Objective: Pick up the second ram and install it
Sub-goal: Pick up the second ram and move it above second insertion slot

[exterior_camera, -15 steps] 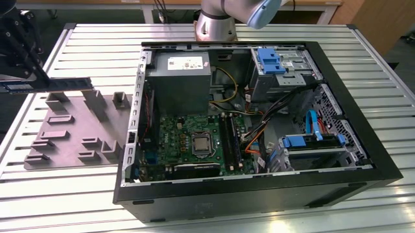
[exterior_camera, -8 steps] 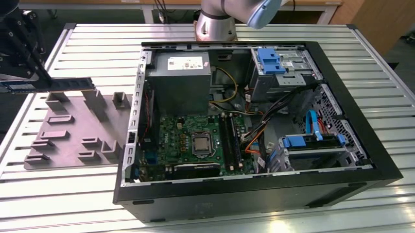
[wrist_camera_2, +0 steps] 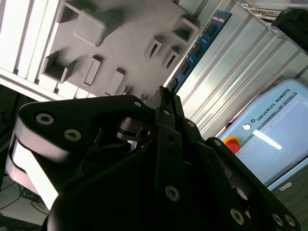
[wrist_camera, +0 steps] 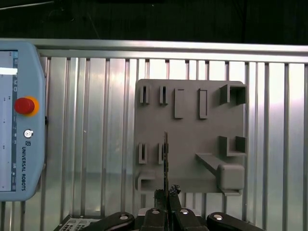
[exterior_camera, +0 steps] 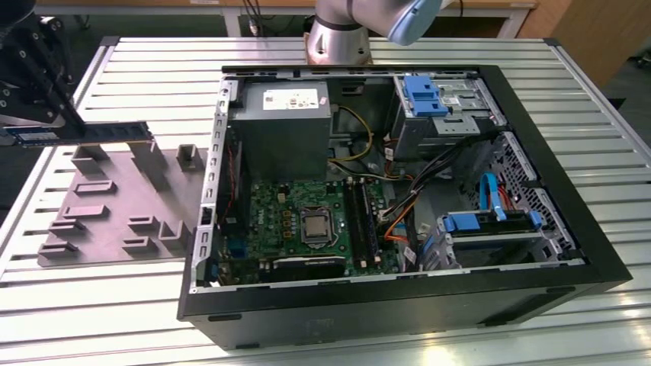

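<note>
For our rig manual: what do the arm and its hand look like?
The arm is a silver-grey tube with a light blue joint cap. The hand is black: flat linkage plates joined by silvery screws, narrowing toward the tip, with a pale grey round housing beside them.

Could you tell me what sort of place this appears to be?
Likely a robotics lab bench: an open black desktop computer case lies on a ribbed aluminium table, and the arm's gripper holds a thin blue-green memory strip.
</note>
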Robot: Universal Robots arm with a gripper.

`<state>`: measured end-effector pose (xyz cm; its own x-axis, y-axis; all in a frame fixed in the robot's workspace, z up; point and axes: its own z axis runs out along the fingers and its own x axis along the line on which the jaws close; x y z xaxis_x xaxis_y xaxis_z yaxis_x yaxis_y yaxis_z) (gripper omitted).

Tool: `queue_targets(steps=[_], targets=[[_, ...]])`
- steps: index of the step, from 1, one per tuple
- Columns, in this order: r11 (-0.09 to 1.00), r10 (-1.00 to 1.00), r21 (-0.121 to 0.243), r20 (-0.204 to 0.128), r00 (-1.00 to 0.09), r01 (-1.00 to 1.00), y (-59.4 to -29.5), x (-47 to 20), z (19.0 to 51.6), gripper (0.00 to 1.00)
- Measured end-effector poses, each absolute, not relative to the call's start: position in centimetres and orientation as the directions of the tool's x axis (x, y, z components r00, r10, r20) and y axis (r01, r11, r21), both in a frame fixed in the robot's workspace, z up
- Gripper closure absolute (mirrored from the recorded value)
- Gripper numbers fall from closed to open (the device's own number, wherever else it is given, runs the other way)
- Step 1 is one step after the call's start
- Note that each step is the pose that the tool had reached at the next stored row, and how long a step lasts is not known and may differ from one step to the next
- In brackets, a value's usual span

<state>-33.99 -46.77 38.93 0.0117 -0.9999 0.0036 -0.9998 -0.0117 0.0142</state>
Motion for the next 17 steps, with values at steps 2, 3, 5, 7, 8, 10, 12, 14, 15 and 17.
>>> queue_targets(steps=[2,3,5,7,8,10,12,14,15,17], targets=[[-0.012,-1.0,0.014,0.004,0.012,-1.0,-46.77,-33.91,38.92,0.86],[-0.012,-1.0,0.014,0.004,0.012,-1.0,-46.77,-33.86,38.92,0.86],[-0.012,-1.0,0.014,0.003,0.012,-1.0,-46.77,-33.77,38.92,0.86],[-0.012,-1.0,0.014,0.004,0.012,-1.0,-46.77,-33.67,38.92,0.86],[-0.012,-1.0,0.014,0.004,0.012,-1.0,-46.77,-33.64,38.92,0.86],[-0.012,-1.0,0.014,0.004,0.012,-1.0,-46.77,-33.55,38.93,0.86],[-0.012,-1.0,0.014,0.003,0.012,-1.0,-46.77,-33.48,38.93,0.86],[-0.012,-1.0,0.014,0.004,0.012,-1.0,-46.77,-33.4,38.93,0.86],[-0.012,-1.0,0.014,0.004,0.012,-1.0,-46.77,-33.36,38.93,0.86],[-0.012,-1.0,0.014,0.004,0.012,-1.0,-46.77,-33.26,38.93,0.86]])
